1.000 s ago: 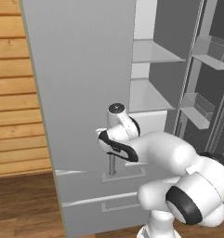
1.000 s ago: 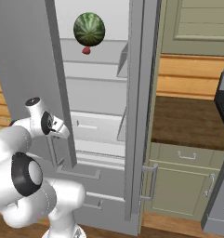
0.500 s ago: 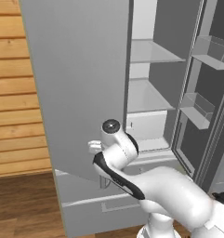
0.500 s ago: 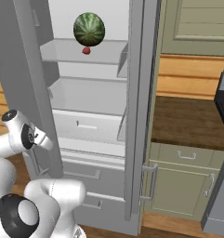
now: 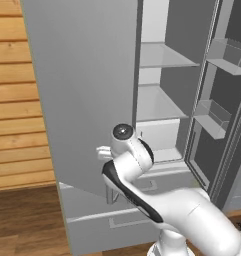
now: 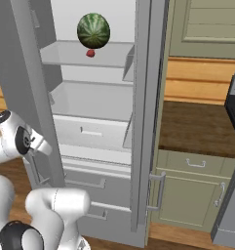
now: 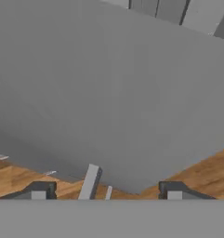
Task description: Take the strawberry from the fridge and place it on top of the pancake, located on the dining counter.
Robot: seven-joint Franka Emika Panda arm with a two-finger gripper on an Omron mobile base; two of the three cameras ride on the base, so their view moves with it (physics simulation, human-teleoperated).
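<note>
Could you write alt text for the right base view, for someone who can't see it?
An open fridge holds a striped watermelon with a tiny red strawberry just below it on the top shelf. A white robot arm reaches beside the swung-open left door; green-grey cabinets stand at right.

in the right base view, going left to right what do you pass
robot arm → open fridge door → watermelon with the strawberry below it → open right fridge door → green-grey cabinet → stove edge

Kitchen: fridge (image 6: pixel 143 97), cabinets (image 6: pixel 197 190), stove (image 6: pixel 233 146)
</note>
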